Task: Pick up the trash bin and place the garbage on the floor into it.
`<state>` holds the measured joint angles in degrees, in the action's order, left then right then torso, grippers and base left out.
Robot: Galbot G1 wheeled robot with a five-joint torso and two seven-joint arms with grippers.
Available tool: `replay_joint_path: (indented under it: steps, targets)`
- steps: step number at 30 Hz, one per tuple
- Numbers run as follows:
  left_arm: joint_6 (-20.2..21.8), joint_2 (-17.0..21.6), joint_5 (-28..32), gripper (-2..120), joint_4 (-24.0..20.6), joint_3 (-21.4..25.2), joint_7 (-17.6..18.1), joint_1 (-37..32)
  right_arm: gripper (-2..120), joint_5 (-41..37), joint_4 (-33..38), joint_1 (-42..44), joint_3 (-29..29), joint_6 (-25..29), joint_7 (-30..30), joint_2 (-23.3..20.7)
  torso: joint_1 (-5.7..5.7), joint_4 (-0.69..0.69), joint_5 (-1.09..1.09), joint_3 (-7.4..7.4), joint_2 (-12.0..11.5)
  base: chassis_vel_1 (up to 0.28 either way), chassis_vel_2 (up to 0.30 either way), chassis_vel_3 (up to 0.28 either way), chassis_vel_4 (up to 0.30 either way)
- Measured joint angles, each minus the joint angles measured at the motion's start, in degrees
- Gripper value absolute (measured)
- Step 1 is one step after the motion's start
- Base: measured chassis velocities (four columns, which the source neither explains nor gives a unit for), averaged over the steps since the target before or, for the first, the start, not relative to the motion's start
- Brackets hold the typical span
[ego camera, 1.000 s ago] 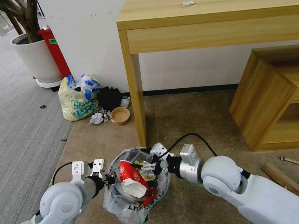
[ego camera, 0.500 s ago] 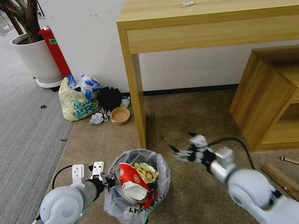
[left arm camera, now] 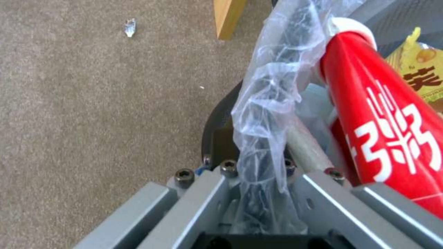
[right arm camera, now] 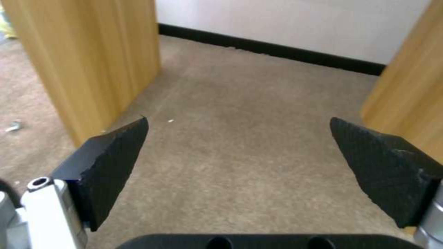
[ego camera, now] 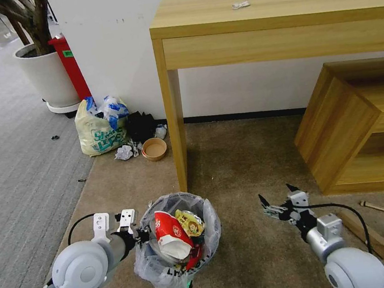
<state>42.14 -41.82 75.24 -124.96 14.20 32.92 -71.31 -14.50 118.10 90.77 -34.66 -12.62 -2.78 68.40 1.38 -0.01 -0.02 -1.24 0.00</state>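
Trash bin [ego camera: 176, 244] — small, round, black, clear-bag-lined — is clamped at its left rim by the left tool [ego camera: 140, 234]. Right tool [ego camera: 279, 198] hangs spread wide over beige carpet floor [ego camera: 231, 158], right of the bin.

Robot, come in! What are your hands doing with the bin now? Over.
Left gripper clamped on trash bin rim. Right gripper open above floor, empty. Nothing blocking.

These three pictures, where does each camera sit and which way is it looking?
Head view: from the robot's head, forward and down at the floor, the trash bin and a wooden table; both arms show, left claw at the bin's rim, right claw open above the carpet.
Left wrist view: on the left wrist, along the left claw shut on the trash bin's bagged rim.
Right wrist view: on the right wrist, past the open right claw toward the wall.
Shared: the table leg.
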Motion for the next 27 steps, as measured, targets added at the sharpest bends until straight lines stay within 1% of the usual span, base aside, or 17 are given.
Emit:
replay_joint_path:
  steps: [5,9,19,27]
  targets:
    - [0.00,0.03,-0.09,0,-0.10,0.00,-0.03,-0.16,100,-0.99,-1.19,0.93,-3.60,0.75,-0.76,-0.72,0.00,0.01,0.00,0.00,0.00,0.000,0.000,0.000,0.000]
    - [0.00,0.30,-0.07,0,-0.26,0.01,-0.03,-0.35,100,-1.12,-1.77,2.06,-4.79,1.49,-1.39,-0.87,0.01,0.01,0.00,0.00,0.00,-0.046,-0.046,0.042,0.043]
    - [0.00,0.10,-0.04,0,-0.27,-0.07,-0.03,-0.62,100,-1.10,-2.16,3.94,-5.09,2.29,-2.08,-1.23,0.00,0.00,0.01,-0.01,0.00,-0.113,-0.107,0.116,0.099]
    - [0.00,-0.22,-0.05,0,-0.29,0.30,0.00,-1.13,100,-0.56,-3.77,7.98,-6.53,4.32,-3.35,-1.35,0.00,0.00,0.01,0.00,0.00,-0.086,-0.086,0.092,0.094]
